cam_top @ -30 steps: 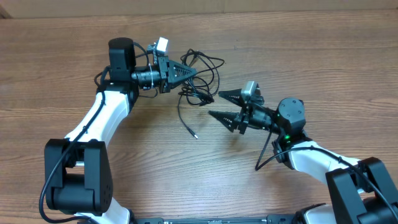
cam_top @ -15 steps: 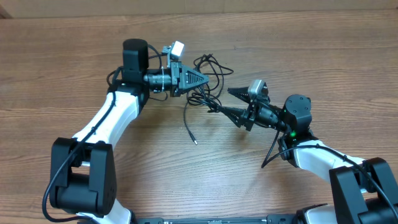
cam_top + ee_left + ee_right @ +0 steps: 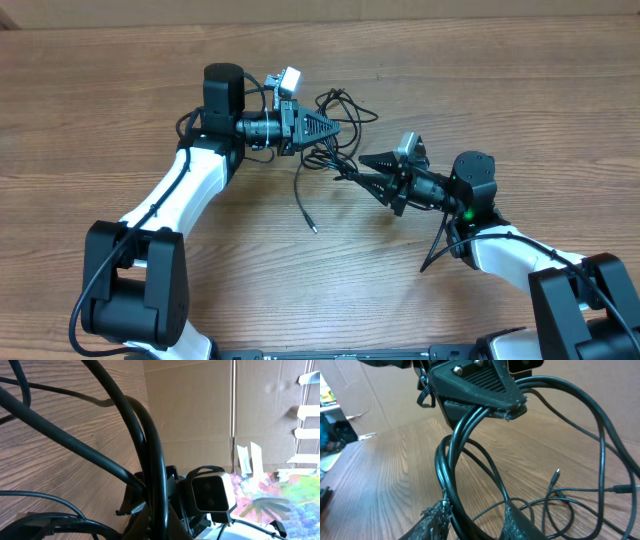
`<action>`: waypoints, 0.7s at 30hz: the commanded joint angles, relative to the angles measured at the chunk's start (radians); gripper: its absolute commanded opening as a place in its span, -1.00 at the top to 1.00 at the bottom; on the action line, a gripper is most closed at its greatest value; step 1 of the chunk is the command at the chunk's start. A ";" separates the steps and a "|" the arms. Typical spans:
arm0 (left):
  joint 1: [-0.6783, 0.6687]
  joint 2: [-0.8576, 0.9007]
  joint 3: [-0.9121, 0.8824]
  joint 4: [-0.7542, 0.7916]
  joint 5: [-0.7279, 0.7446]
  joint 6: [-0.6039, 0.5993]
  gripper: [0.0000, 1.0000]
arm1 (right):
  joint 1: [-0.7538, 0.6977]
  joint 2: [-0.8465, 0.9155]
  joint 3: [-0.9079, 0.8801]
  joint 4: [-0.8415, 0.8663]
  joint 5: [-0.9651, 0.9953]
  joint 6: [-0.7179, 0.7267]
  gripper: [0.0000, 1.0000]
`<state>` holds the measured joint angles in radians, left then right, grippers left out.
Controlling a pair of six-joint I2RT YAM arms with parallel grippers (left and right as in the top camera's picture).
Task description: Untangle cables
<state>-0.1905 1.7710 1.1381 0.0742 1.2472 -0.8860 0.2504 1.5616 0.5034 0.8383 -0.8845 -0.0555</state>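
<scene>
Holding: the cables (image 3: pixel 345 112) are bunched over the middle of the table (image 3: pixel 520 90), between the two arms. Several strands are pinched together by the left claw (image 3: pixel 328 130), which is closed tight on them.
Right claw (image 3: pixel 362 166): it is set astride a pair of strands just below the bunch. Its fingers (image 3: pixel 436 517) are seen narrowly apart, with the strands lying against one finger and not clamped.
Loose end: one strand trails from the bunch down onto the table and ends in a small silver plug (image 3: pixel 313 229), apart from both claws.
Risk, tightening: if the claws are drawn apart while loops are shared between them, a knot could be pulled tighter rather than freed.
Risk, wrong strand: more than one strand lies between the right fingers, so two could be caught where one is wanted.
Risk, slip: the thin cord sits off-centre against one finger and could be missed or squeezed out as the fingers close.
Risk, dragging: so many strands are held on the left that the whole bunch could be hauled along, and the plug could be snagged in a loop.
Writing: none can be read; no brand or label is seen on cables, claws or arms.
Background: cardboard (image 3: pixel 200 400), pale tape (image 3: pixel 305 412) strips and a coloured sheet (image 3: pixel 280 495) are shown, and no letters can be made out.
</scene>
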 commanded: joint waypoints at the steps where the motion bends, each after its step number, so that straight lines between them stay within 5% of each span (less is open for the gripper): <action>1: -0.013 -0.011 0.009 0.001 0.002 0.013 0.91 | 0.004 -0.010 0.010 0.004 -0.036 -0.003 0.31; 8: -0.034 -0.011 0.009 0.001 -0.020 0.007 0.92 | 0.004 -0.010 0.010 -0.004 -0.058 -0.003 0.38; 17: -0.035 -0.011 0.009 0.001 -0.026 0.007 0.92 | 0.015 -0.010 0.009 -0.041 -0.064 -0.003 0.85; 21: -0.035 -0.011 0.009 0.001 -0.026 0.007 0.91 | 0.019 -0.010 0.009 -0.040 -0.063 -0.003 0.92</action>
<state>-0.2214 1.7710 1.1381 0.0738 1.2068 -0.8867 0.2687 1.5616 0.5034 0.7982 -0.9543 -0.0574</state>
